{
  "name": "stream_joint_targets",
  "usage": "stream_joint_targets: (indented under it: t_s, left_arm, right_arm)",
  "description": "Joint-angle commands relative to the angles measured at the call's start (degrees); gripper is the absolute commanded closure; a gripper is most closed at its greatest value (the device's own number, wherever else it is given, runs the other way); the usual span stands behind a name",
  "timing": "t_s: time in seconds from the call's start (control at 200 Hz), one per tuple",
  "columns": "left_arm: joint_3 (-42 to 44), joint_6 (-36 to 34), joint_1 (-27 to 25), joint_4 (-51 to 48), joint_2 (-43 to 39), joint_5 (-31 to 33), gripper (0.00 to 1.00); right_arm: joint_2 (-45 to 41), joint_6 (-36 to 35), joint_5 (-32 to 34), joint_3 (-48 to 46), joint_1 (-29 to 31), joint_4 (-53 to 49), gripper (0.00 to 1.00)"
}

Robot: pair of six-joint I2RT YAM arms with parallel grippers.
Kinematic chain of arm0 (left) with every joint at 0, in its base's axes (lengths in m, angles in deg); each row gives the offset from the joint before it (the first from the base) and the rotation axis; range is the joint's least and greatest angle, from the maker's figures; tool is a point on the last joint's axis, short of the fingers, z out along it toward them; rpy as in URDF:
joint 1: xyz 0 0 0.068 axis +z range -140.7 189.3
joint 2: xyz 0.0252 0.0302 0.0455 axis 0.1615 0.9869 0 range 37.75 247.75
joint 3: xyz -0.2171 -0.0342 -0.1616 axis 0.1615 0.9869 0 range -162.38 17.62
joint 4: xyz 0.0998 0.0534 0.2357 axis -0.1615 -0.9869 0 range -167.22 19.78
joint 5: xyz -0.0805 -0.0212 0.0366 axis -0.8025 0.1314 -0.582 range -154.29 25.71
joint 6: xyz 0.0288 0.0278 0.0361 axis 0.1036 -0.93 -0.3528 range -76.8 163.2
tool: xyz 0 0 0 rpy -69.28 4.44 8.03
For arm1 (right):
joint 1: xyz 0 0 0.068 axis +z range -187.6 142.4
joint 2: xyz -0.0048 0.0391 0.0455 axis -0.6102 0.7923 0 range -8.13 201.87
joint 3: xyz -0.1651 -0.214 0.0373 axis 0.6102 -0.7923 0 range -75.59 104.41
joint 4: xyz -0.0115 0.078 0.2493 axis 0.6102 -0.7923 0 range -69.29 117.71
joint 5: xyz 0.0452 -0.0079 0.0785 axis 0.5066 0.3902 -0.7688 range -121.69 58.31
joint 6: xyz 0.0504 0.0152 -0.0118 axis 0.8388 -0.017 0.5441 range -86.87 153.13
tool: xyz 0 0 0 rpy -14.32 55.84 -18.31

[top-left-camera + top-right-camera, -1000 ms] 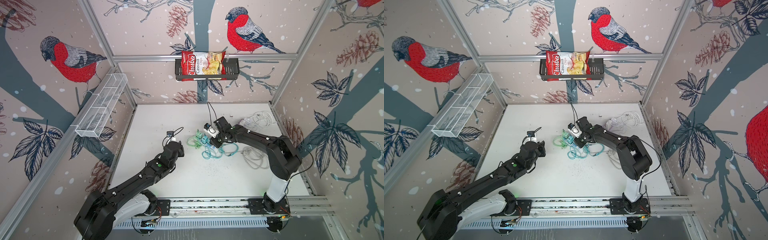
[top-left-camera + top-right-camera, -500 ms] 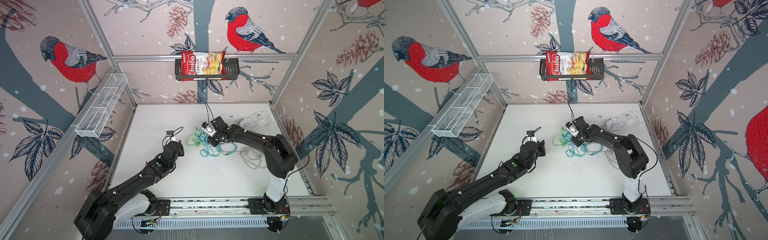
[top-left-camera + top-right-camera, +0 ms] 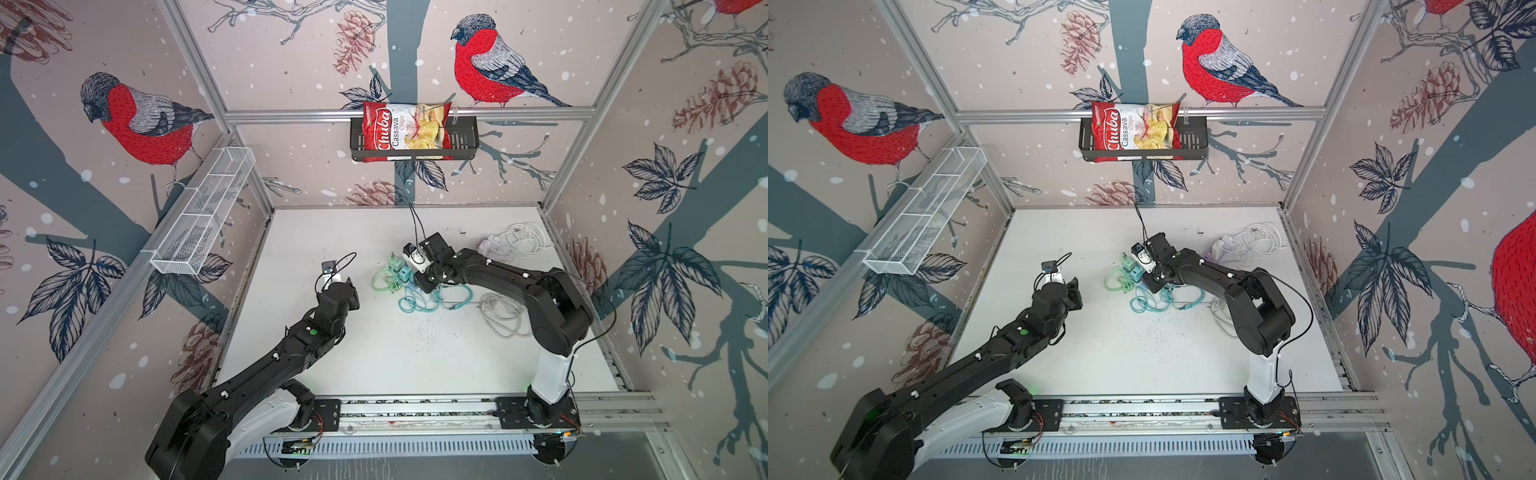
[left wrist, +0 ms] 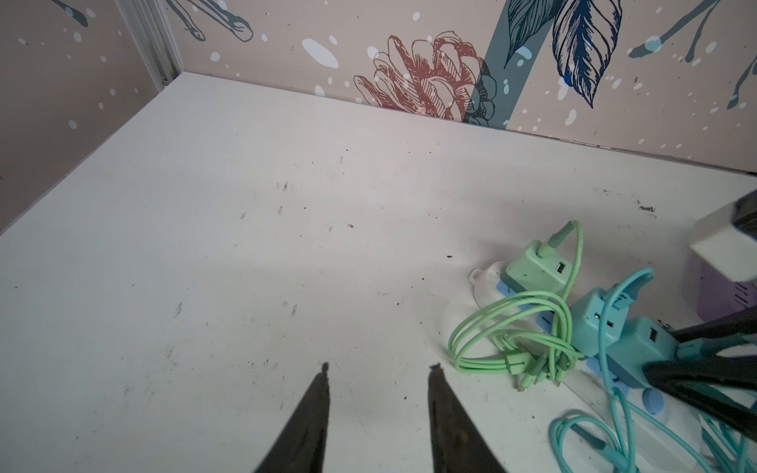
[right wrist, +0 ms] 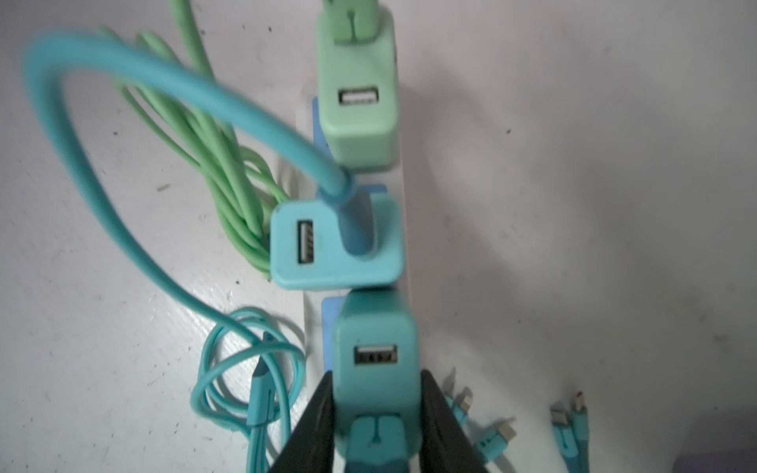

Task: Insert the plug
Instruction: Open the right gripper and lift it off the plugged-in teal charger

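Plug looks seated in strip, lower centre; right fingers just eased around it, hold unclear. Left fingers slightly parted, empty.

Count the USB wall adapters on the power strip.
3. Green adapter, farthest from the right end effector; middle teal adapter beside it; last teal adapter between that end effector's fingers. The right arm may hide others.
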Motion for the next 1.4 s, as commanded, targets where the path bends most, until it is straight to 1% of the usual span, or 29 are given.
stream_joint_targets:
  t_s: [0.0,0.375,0.45,0.525,0.595,0.75,0.795,0.805,0.86,0.92,1.046,1.116,1.156,1.186,1.396]
  left_arm:
    - [0.4,-1.4,0.2,0.9,-0.9,0.9,0.60]
    - [1.5,-1.9,1.1,-1.0,-4.5,2.1,0.59]
    - [1.7,-2.1,1.2,-1.5,-5.4,2.8,0.56]
    - [1.8,-2.6,1.5,-1.6,-6.1,3.4,0.55]
    - [1.6,-3.2,2.1,-1.8,-6.6,3.2,0.54]
    - [1.1,-4.5,4.1,-2.0,-8.0,2.8,0.53]
    - [1.0,-5.0,4.7,-1.9,-8.4,2.5,0.51]
    - [1.0,-5.0,4.9,-1.9,-8.5,2.5,0.50]
    - [0.5,-5.6,5.5,-1.8,-8.9,2.5,0.48]
    - [0.0,-6.6,6.1,-1.8,-9.4,2.9,0.46]
    - [-1.3,-8.8,7.8,-0.8,-10.1,3.7,0.37]
    - [-2.2,-10.5,8.8,-0.2,-10.4,4.0,0.32]
    - [-2.6,-11.6,9.4,0.3,-10.7,4.1,0.26]
    - [-2.8,-12.7,9.8,0.9,-11.1,4.2,0.22]
    - [-2.0,-15.9,10.9,5.3,-15.0,7.2,0.04]
  right_arm:
    - [0.0,1.3,-0.5,0.4,0.2,-3.4,0.61]
    - [-1.0,1.8,-0.2,1.2,0.3,-3.2,0.51]
    - [-1.7,2.0,-0.4,0.7,0.3,-2.7,0.50]
    - [-2.6,2.3,-0.3,0.3,0.4,-2.3,0.44]
    - [-3.6,2.7,-0.4,-0.3,0.4,-2.1,0.43]
    - [-6.5,3.3,-0.3,-1.9,0.7,-1.1,0.37]
    - [-7.3,3.4,-0.2,-2.2,0.7,-0.6,0.32]
    - [-7.7,3.4,-0.1,-2.3,0.8,-0.5,0.28]
    - [-8.8,3.5,0.4,-2.3,0.8,-0.1,0.22]
    - [-10.0,3.6,1.3,-2.1,0.9,0.3,0.18]
    - [-12.5,3.5,2.6,-0.7,0.9,0.7,0.13]
    - [-14.2,3.7,4.1,0.2,0.9,1.0,0.08]
    - [-15.5,3.6,4.8,0.4,0.9,1.4,0.06]
    - [-16.7,3.7,5.5,0.3,0.9,2.1,0.00]
    - [-26.4,7.1,7.6,-2.7,-1.1,8.2,0.00]
